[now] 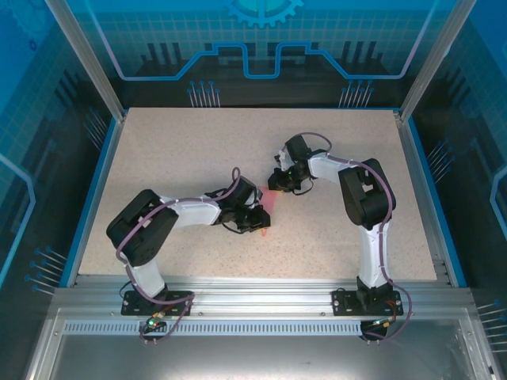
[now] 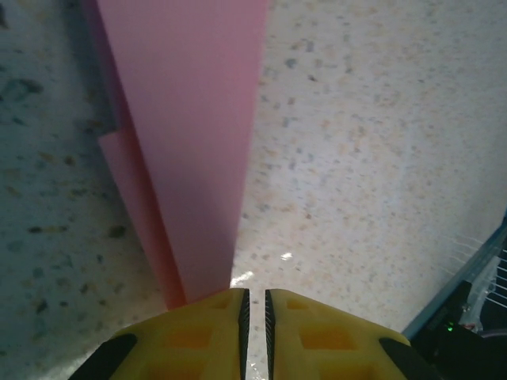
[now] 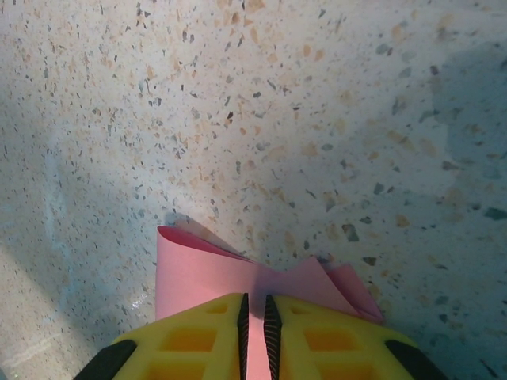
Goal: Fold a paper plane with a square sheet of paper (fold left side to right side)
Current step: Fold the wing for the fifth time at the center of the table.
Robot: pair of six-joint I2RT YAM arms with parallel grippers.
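Pinching the paper plane (image 3: 261,281), right hand (image 3: 253,305) nearly closed; left hand (image 2: 254,297) unclear.

Speckled tabletop (image 1: 198,158), blue glass walls (image 1: 47,95)

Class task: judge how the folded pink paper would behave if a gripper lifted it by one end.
The paper plane looks thin, so probably very light and floppy, drooping beyond the grip. Its layered flaps already spring apart, so folds may open. The speckled table looks smooth, so a push would likely slide it.
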